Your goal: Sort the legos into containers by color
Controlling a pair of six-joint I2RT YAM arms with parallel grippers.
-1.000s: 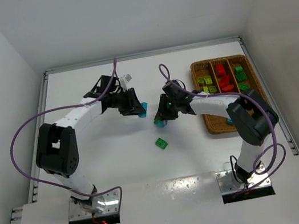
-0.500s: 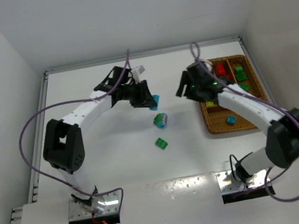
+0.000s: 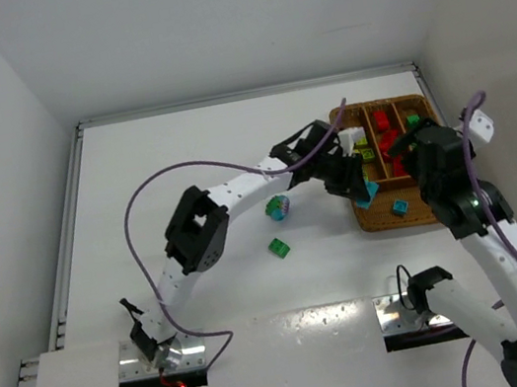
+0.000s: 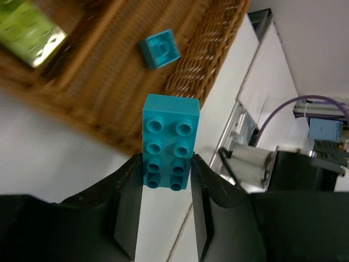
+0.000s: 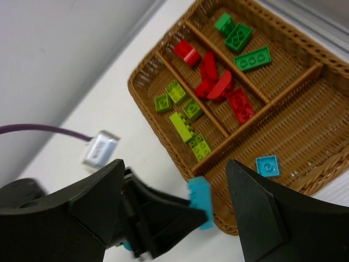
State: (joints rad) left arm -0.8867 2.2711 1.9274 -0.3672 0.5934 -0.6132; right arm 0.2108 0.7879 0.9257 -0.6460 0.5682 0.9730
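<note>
Swung across to the tray (image 3: 385,224) rim, left end effector (image 4: 167,177) clamps a cyan brick (image 4: 170,131); right end effector (image 5: 177,191) gapes empty

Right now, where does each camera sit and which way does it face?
Top external: fixed above and behind the robot, looking down at the table and wicker tray; the left arm and right arm show.
Left wrist: on the left hand, beside the tray's rim; it grips a cyan brick.
Right wrist: high above the tray, looking down into it; the open right hand frames the view.
Shared: both wrist views show the cyan brick and a small cyan brick in the tray.
</note>
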